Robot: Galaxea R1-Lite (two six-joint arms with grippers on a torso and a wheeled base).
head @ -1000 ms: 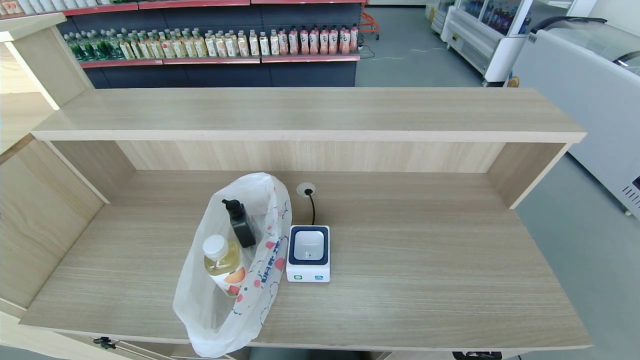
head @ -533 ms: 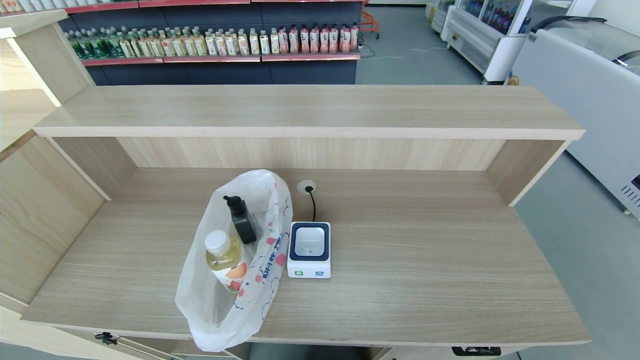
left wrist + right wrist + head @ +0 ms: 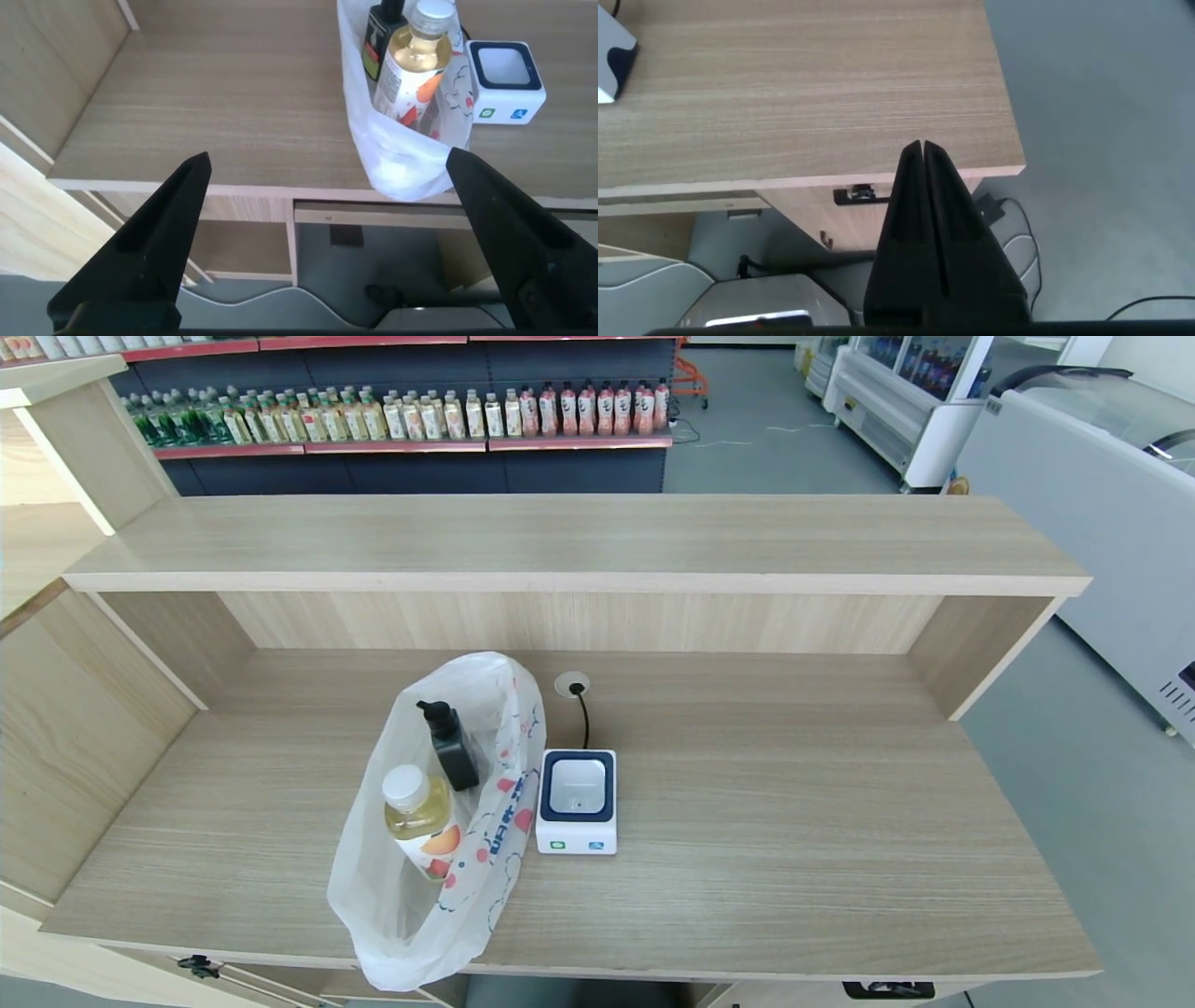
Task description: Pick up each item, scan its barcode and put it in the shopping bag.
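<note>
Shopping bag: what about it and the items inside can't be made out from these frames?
- Bases of the yellow drink bottle and the black pump bottle: head view, hidden by the folds of the shopping bag.
- Barcodes on both bottles: too small to tell in the head and left wrist views.
- Bag mouth and pump head: left wrist view, cut off by the picture's edge.
- Scanner: right wrist view, mostly cut off by the edge.

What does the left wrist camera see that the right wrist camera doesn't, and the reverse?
Left wrist view adds: the shopping bag holding a yellow drink bottle and a dark pump bottle, framed by the open left tool. Right wrist view adds: the shut right tool and the counter's right end. Shared: the counter and the white scanner.
</note>
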